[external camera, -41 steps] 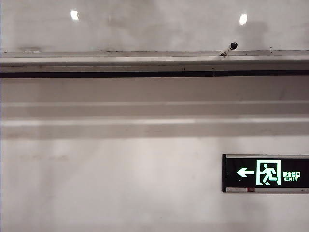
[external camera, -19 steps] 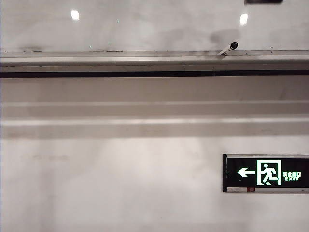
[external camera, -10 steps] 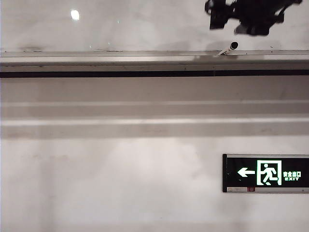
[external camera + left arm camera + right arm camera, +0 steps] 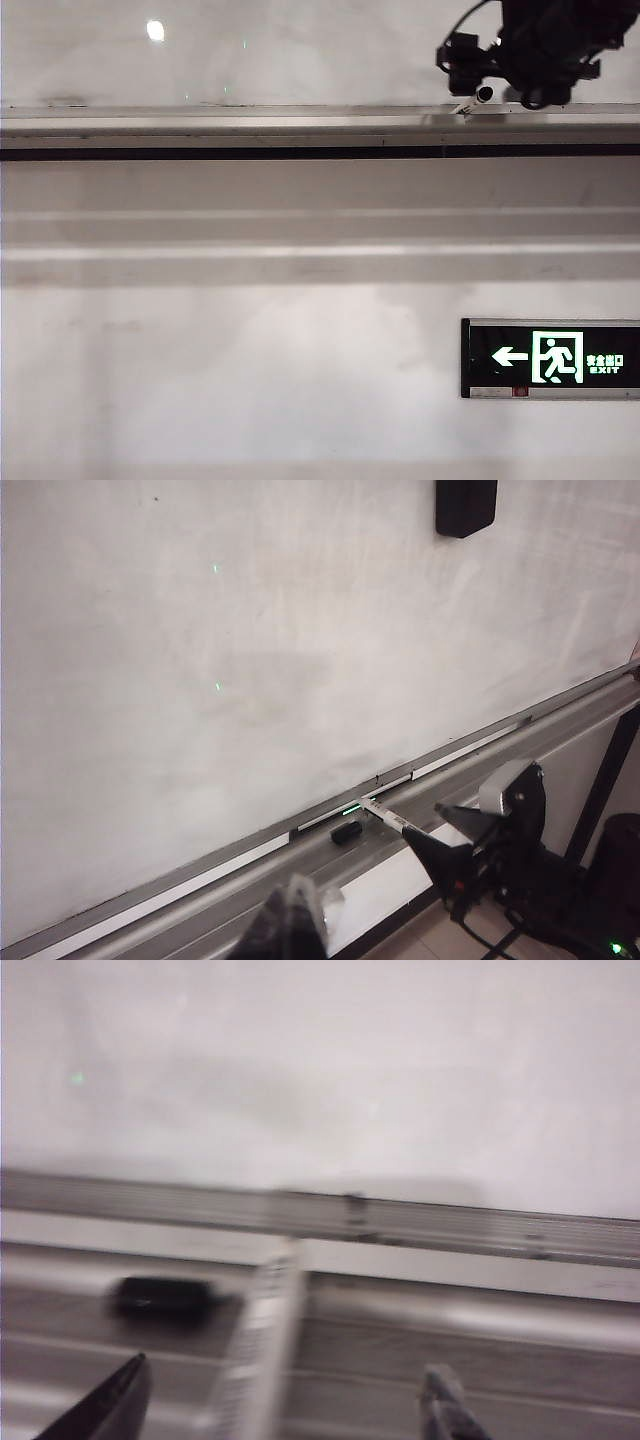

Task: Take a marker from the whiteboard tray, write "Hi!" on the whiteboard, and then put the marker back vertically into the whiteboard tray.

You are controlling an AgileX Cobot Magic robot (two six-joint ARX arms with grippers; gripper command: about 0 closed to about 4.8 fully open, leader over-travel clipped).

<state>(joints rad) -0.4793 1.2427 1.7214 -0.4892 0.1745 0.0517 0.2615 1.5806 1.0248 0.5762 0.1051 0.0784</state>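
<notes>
The marker (image 4: pixel 481 97) leans in the whiteboard tray (image 4: pixel 250 118) at the right, black end sticking out away from the whiteboard (image 4: pixel 300 50). My right gripper (image 4: pixel 500 85) hangs over it, open. In the right wrist view the blurred white barrel of the marker (image 4: pixel 255 1350) stands between the spread fingers of the right gripper (image 4: pixel 285 1400), with no contact visible. The left wrist view shows the marker (image 4: pixel 385 815) with the right gripper (image 4: pixel 425 822) at its outer end. My left gripper (image 4: pixel 290 925) shows as one dark tip near the tray (image 4: pixel 200 895), holding nothing.
A small black object (image 4: pixel 347 831) lies in the tray beside the marker, also seen as a dark object (image 4: pixel 160 1295). A black block (image 4: pixel 466 505) sticks high on the whiteboard. A lit exit sign (image 4: pixel 550 358) hangs on the wall below the tray.
My right gripper has come down from the top right into the exterior view and now sits around the marker. The marker has stayed in place.
</notes>
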